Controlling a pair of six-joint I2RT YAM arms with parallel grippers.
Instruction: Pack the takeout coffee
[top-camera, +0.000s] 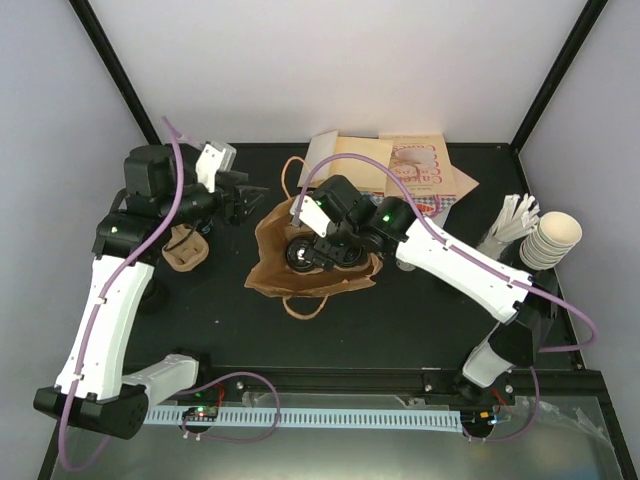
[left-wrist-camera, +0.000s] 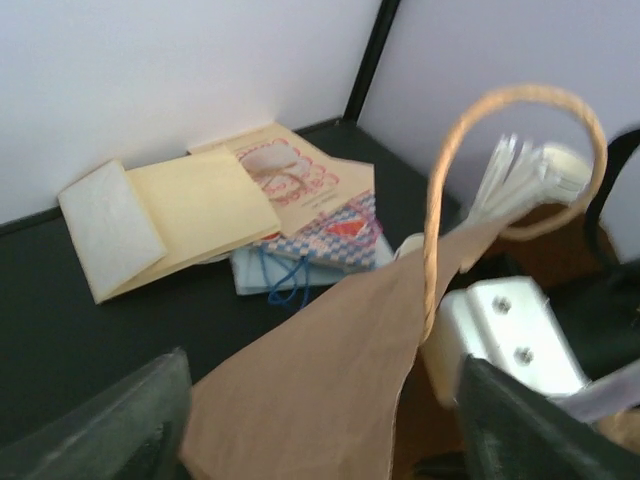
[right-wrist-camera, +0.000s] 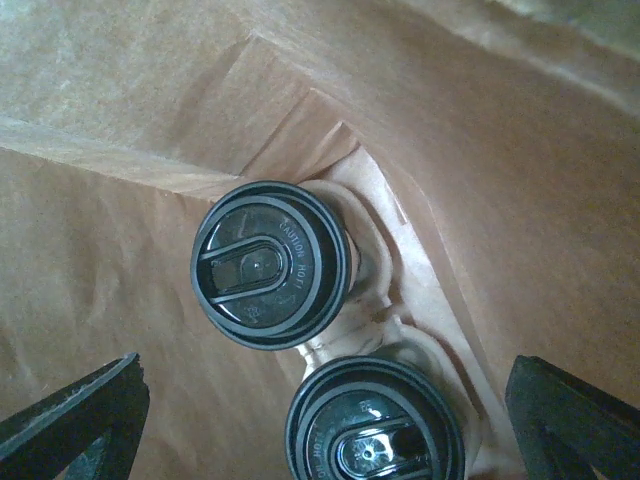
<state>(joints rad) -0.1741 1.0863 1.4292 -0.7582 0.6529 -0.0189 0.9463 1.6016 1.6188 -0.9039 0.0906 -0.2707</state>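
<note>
Only the right wrist view shows "CAUTION HOT" on the lid of the takeout coffee (right-wrist-camera: 270, 265), beside a second lidded cup (right-wrist-camera: 375, 430) inside the central brown bag (top-camera: 268, 272). Above them the right gripper (right-wrist-camera: 325, 400) gapes empty. The left gripper (left-wrist-camera: 325, 400) stands wide, the bag's edge ahead of its fingers, ungripped.

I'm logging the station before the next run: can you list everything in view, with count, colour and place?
table: one, black
paper bag: one, brown, table centre, standing open
lidded coffee cups: two, black lids, inside the bag in a pale tray
cup carrier: one, brown, left of the bag
flat paper bags: several, cream, pink-printed, blue-checked, piled at the back
cup stack: one, cream, lidless, right edge
white strips: a bunch, beside the cup stack; kind unclear
left gripper: one, dark, open, bag's edge ahead of its fingers
right gripper: one, dark, open, inside the bag above the cups
</note>
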